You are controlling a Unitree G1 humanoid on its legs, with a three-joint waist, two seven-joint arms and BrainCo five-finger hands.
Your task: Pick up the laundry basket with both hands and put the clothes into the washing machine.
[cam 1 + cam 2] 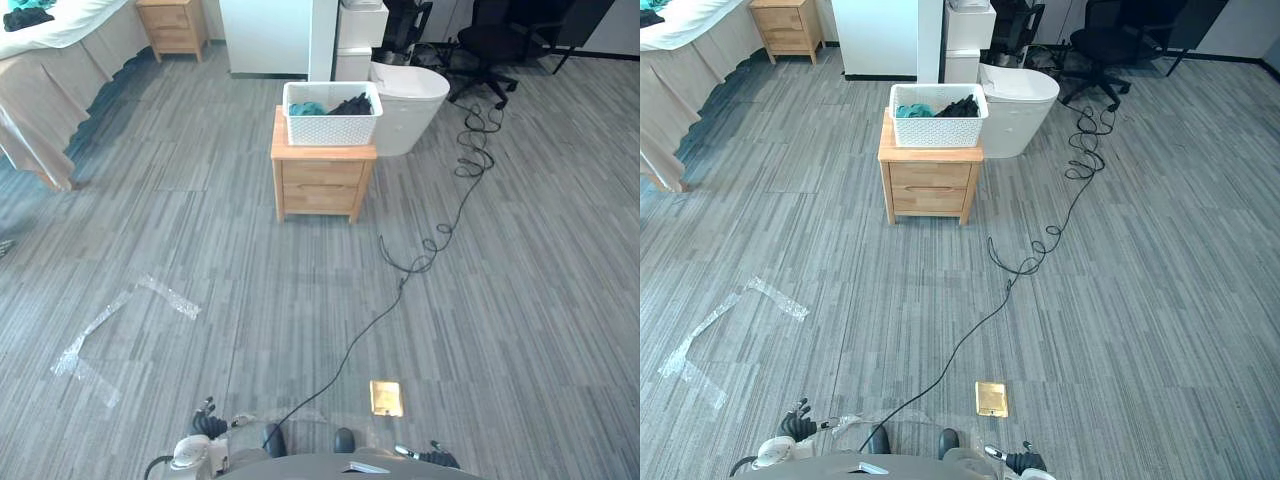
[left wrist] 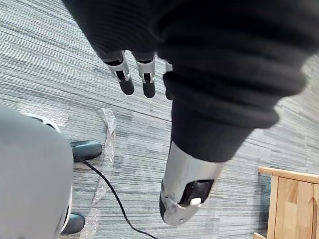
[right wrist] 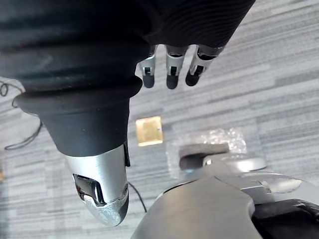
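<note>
A white laundry basket [image 1: 332,112] stands on a small wooden nightstand [image 1: 322,180] far ahead of me, with teal and black clothes [image 1: 345,104] in it. Right behind it is a white rounded tub-like unit [image 1: 412,100]. My left hand [image 1: 205,424] and right hand [image 1: 437,458] hang low at the bottom edge, far from the basket. In the left wrist view the left hand [image 2: 187,164] has straight fingers [image 2: 134,77] over bare floor and holds nothing. The right hand [image 3: 102,189] likewise shows relaxed fingers [image 3: 172,69], empty.
A bed [image 1: 40,60] with a draped cover is at the far left, with a second nightstand [image 1: 172,25] and a white cabinet [image 1: 265,35] behind. An office chair [image 1: 495,45] stands far right. Clear tape [image 1: 110,330] and a brass floor plate [image 1: 385,397] lie on the carpet.
</note>
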